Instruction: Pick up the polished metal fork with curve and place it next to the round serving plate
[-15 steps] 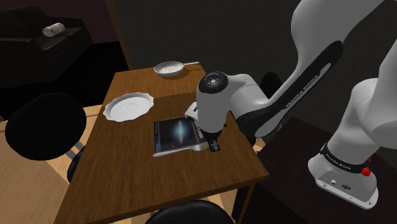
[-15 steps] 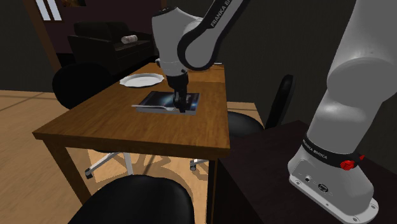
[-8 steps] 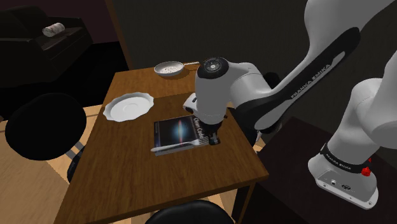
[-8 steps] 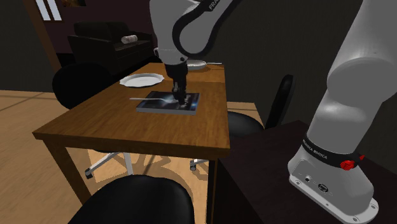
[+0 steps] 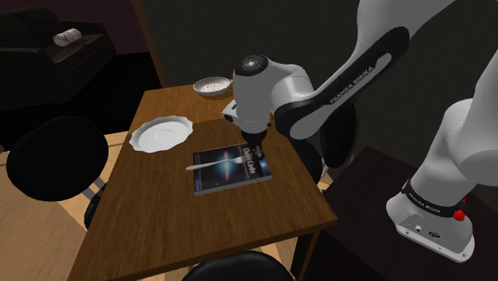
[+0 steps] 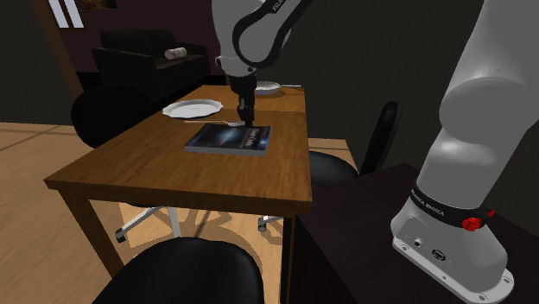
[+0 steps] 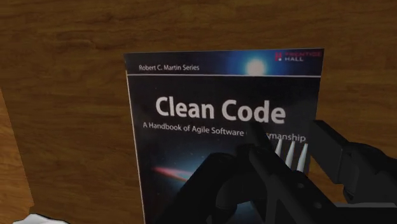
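Wooden table (image 5: 160,223) is carrying a book (image 5: 227,180) and plate (image 5: 162,133). Gripper (image 5: 257,152) is clasping the fork (image 5: 211,163), apparently holding it above the book. Pickup is appearing complete; placement beside the plate is remaining.

White Franka arm (image 5: 271,88), dark joint bands, pale lettering (FRANKA EMIKA), red knob (image 5: 459,214) near base, black gripper (image 5: 254,148) fingers

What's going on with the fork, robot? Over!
Tool shut on fork. Fork held above the Clean Code book. Nothing between it and the white plate.
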